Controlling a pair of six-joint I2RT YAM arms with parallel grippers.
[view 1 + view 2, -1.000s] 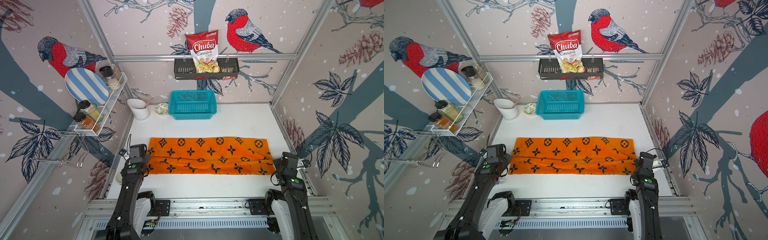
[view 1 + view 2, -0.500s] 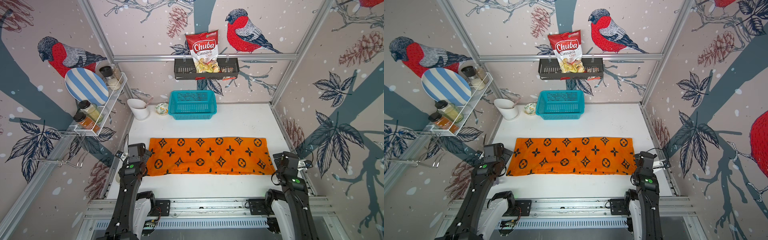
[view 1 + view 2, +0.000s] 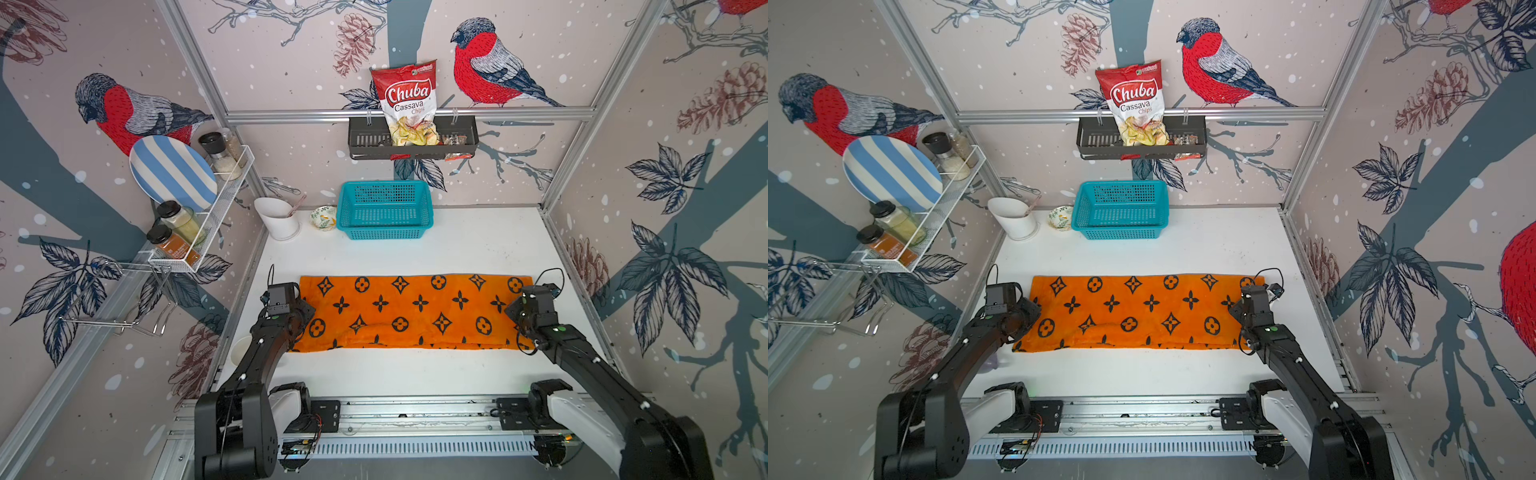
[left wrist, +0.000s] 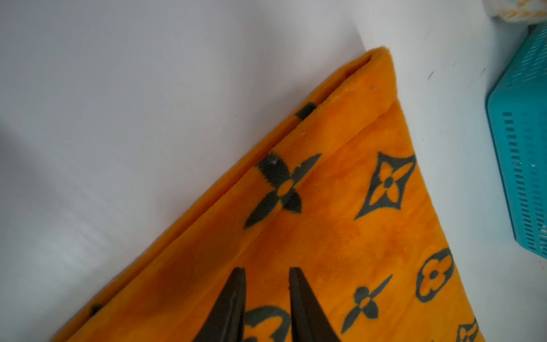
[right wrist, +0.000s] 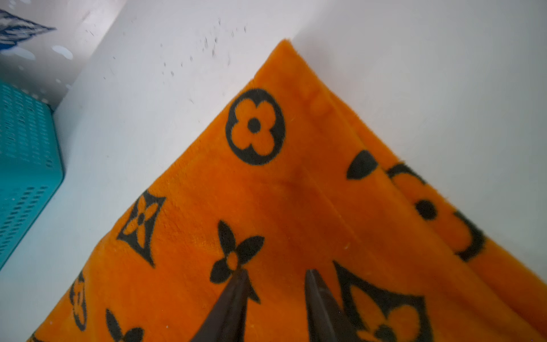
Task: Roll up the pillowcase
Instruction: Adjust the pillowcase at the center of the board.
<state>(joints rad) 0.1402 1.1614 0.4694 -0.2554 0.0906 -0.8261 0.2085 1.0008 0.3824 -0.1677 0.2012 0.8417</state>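
Note:
The orange pillowcase [image 3: 415, 311] [image 3: 1133, 311] lies as a long folded band across the white table, its near edge doubled over in a soft ridge. My left gripper [image 3: 297, 309] [image 4: 266, 269] points down over its left end, and my right gripper [image 3: 525, 309] [image 5: 275, 271] over its right end. In both wrist views the dark fingertips stand a little apart above the plush fabric [image 4: 340, 237] [image 5: 296, 192], with nothing pinched between them. Layered edges show at each end corner.
A teal basket [image 3: 384, 212] stands at the back middle, with a white cup [image 3: 278, 218] and a small patterned bowl [image 3: 324, 217] to its left. A wire rack [image 3: 199, 216] with jars and a striped plate hangs on the left wall. A black shelf [image 3: 413, 143] holds a chips bag.
Both grippers let go of the near corners and moved forward over the band's ends. The fold crease across the middle has flattened and the pillowcase lies smoother.

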